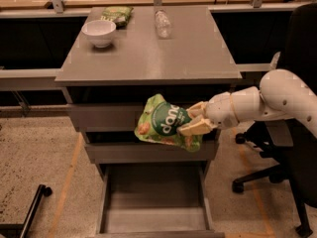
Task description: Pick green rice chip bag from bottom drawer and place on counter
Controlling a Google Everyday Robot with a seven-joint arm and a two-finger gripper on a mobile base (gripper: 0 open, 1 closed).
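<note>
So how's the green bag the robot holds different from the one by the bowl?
The green rice chip bag hangs in the gripper, in front of the drawers; the pale bag lies on the counter. The green rice chip bag is bright with a round dark logo; the pale bag is duller, no logo showing. Both are green snack bags.

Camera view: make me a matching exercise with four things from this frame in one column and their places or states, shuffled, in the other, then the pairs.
Things
1. green rice chip bag
2. bottom drawer
3. white bowl
4. clear bottle

Places or states
A. lying on its side at the back of the counter
B. pulled open, lowest in view
C. pinched in the tool, in the air in front of the upper drawers
D. upright at the counter's back left

Pairs: 1-C, 2-B, 3-D, 4-A.
</note>
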